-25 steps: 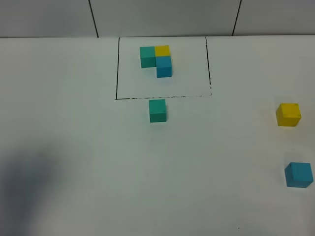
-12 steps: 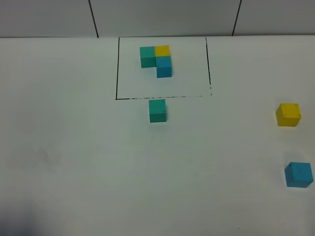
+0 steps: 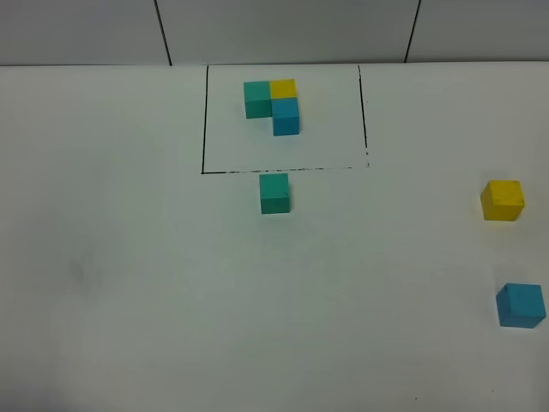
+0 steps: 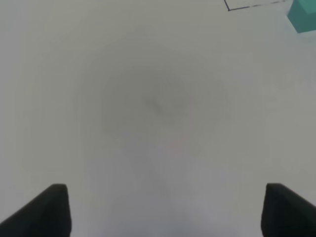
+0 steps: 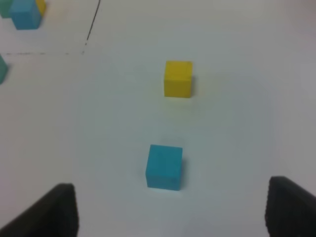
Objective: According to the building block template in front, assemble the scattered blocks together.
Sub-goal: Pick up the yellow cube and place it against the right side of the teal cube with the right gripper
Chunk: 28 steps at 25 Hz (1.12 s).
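The blue cube (image 5: 164, 167) lies straight ahead of the right gripper (image 5: 175, 210), centred between its spread, empty jaws, with the yellow cube (image 5: 178, 79) beyond it. Both sit at the overhead frame's right edge, nearer the right arm. The teal cube (image 3: 274, 193) sits just below the template outline (image 3: 204, 120), upper centre. The left gripper (image 4: 173, 210) is spread, empty.

The left jaws stand wide apart over the pale counter (image 4: 158, 54), and only their dark fingertips (image 4: 49, 212) show, with nothing between them. Straight ahead at twelve o'clock, a faint grey shadow (image 4: 148, 103) lies on the bare surface. Far off at about one o'clock sits a teal-green cube (image 4: 302, 16) — partly cut off at the frame's edge. Near it, toward twelve o'clock, is one corner of a thin black outline (image 4: 237, 7).
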Tool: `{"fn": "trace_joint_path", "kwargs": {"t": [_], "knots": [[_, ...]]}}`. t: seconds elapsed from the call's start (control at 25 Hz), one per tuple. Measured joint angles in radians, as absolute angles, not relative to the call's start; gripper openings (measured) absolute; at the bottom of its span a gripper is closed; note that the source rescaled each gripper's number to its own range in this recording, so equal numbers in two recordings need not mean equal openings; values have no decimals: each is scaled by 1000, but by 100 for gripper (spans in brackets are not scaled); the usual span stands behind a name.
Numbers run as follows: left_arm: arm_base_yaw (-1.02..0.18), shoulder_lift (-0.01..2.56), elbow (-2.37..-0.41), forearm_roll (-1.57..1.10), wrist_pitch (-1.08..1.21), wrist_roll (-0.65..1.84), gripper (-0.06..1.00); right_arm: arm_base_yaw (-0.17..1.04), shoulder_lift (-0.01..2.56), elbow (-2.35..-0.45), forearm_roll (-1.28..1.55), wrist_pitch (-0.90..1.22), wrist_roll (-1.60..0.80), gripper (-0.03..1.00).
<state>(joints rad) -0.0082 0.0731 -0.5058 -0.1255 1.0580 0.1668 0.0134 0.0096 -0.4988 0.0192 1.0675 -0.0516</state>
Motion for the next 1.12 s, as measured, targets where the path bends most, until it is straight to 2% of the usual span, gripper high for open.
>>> {"fn": "trace_joint_path", "kwargs": {"t": [0.36,1.12], "knots": [[-10,2,-506,-125,1062,167,76,13,10,-499,19,1068,-52,57],[-58,-5,-506,-83,1062,110,76,13,10,-499,19,1068,-52,57]]}}
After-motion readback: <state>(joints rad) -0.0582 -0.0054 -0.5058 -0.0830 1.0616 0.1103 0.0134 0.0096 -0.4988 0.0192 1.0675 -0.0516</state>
